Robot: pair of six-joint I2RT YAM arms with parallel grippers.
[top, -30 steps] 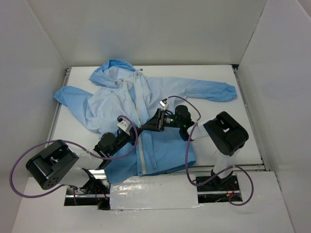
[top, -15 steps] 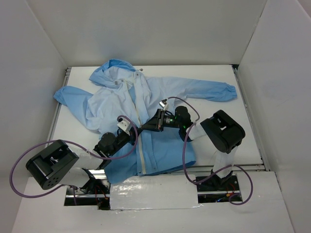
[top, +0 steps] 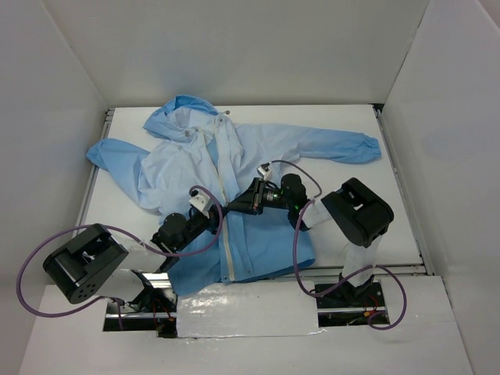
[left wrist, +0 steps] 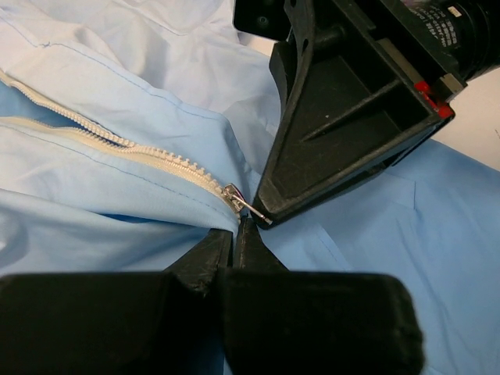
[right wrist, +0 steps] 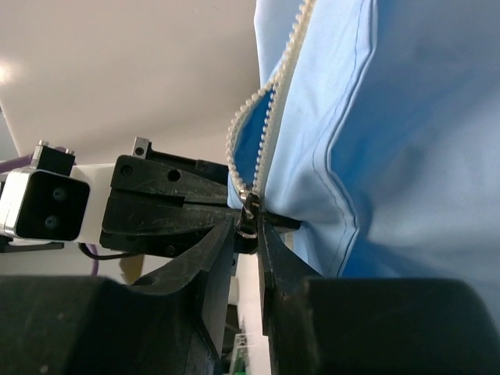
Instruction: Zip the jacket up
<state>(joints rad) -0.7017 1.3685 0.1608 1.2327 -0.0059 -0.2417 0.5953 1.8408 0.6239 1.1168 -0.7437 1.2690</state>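
My left claw (left wrist: 234,241) is pinched tight, fingertips together. My right claw (right wrist: 248,226) is nearly closed, tip to tip with it, both arms reaching inward.

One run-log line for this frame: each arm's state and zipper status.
left gripper: shut on jacket beside slider | right gripper: closing around zipper pull | zipper: open above slider

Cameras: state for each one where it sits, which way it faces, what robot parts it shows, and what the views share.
Top external: above and behind, looking down on the jacket; both arms show.
Left wrist: low over the fabric, facing the zipper slider; left gripper shut on cloth, right gripper opposite.
Right wrist: low, aimed at the same slider; both grippers show.
Shared: slider, zipper teeth.
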